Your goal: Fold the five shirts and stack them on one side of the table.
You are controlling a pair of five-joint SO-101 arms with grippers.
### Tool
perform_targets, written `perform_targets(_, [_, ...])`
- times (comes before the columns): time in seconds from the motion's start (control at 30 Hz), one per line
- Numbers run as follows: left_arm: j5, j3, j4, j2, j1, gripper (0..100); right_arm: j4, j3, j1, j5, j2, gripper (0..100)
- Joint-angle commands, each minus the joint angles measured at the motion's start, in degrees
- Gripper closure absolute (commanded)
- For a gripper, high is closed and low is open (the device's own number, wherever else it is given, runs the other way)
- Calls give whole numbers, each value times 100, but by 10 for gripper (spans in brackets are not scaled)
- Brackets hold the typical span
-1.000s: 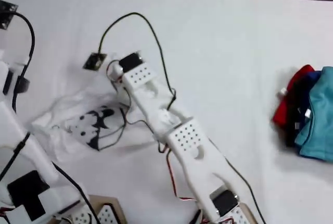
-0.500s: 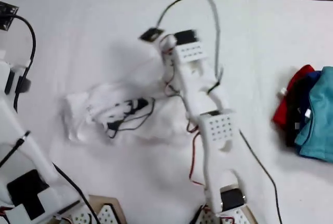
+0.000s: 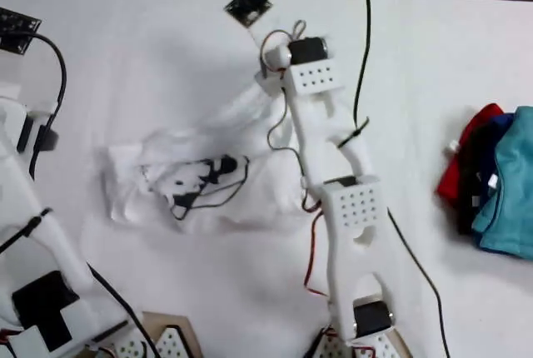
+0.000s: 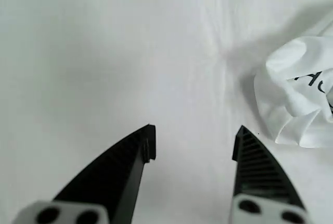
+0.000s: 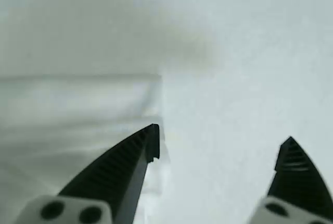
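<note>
A crumpled white shirt with a black print (image 3: 196,179) lies left of the table's middle, one corner stretched toward the far side. My right arm (image 3: 312,83) reaches over that corner. In the right wrist view my right gripper (image 5: 221,148) is open, with the white shirt's edge (image 5: 78,104) beside one finger and bare cloth between the fingers. My left gripper (image 4: 195,140) is open over the bare tablecloth, and the white shirt (image 4: 299,96) lies off to one side of it. The left arm (image 3: 25,200) stands at the table's left edge.
A stack of folded shirts, red (image 3: 470,154), dark blue (image 3: 483,179) and teal (image 3: 512,187), sits at the right edge. The white tablecloth (image 3: 433,67) covers the table. Black cables (image 3: 362,50) loop above the right arm.
The right arm has swung to the right and toward the far side. The white shirt went with it, shifting right and stretching out toward the arm's wrist.
</note>
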Motion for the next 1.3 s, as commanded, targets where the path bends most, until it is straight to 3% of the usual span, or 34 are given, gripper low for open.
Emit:
perform_targets(0.0, [53, -4, 0, 0, 35, 740, -505, -220, -75, -457, 233, 629])
perform_targets(0.43, [53, -31, 185, -35, 35, 740, -831, -167, -48, -492, 576, 629])
perform_targets(0.67, [53, -48, 211, -53, -26, 740, -409, -220, -119, -457, 1042, 632])
perform_targets(0.77, [53, -48, 211, -53, -35, 740, -127, -281, -75, -457, 1033, 731])
perform_targets(0.9, [53, -40, 211, -53, -35, 740, 409, -879, 13, -492, 936, 995])
perform_targets(1.1, [53, 242, 105, 0, -18, 740, 1393, -2409, 75, -492, 470, 978])
perform_targets(1.27, [53, 980, -466, 0, 0, 740, 2677, -3411, 31, -492, 136, 978])
